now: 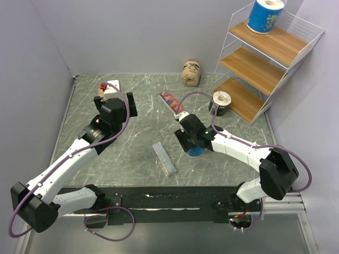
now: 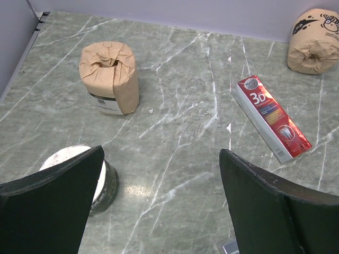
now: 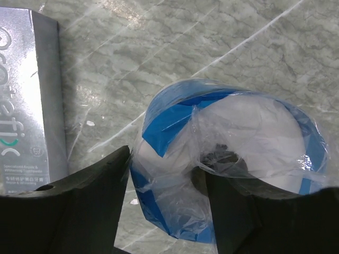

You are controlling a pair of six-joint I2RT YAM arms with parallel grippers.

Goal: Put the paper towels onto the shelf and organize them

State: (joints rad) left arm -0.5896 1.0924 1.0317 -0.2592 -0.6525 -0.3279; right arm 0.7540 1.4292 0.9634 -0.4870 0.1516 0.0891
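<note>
The white wire shelf (image 1: 265, 63) stands at the back right with one blue roll (image 1: 266, 15) on its top tier. My right gripper (image 1: 193, 144) is closing on the other blue roll (image 3: 233, 143), which stands on the table. One finger (image 3: 100, 201) is outside the wrap and the other is in the core. My left gripper (image 2: 161, 153) is open and empty. An upright tan roll (image 2: 108, 78) and a black roll (image 2: 103, 185) lie ahead of it on the left. A second tan roll (image 1: 191, 73) lies at the back. A second black roll (image 1: 221, 102) stands by the shelf's bottom tier.
A flat red packet (image 1: 171, 102) lies mid-table and also shows in the left wrist view (image 2: 273, 117). A grey bar (image 1: 164, 158) lies left of the blue roll on the table, close beside it in the right wrist view (image 3: 32, 95). Walls close the left and back sides.
</note>
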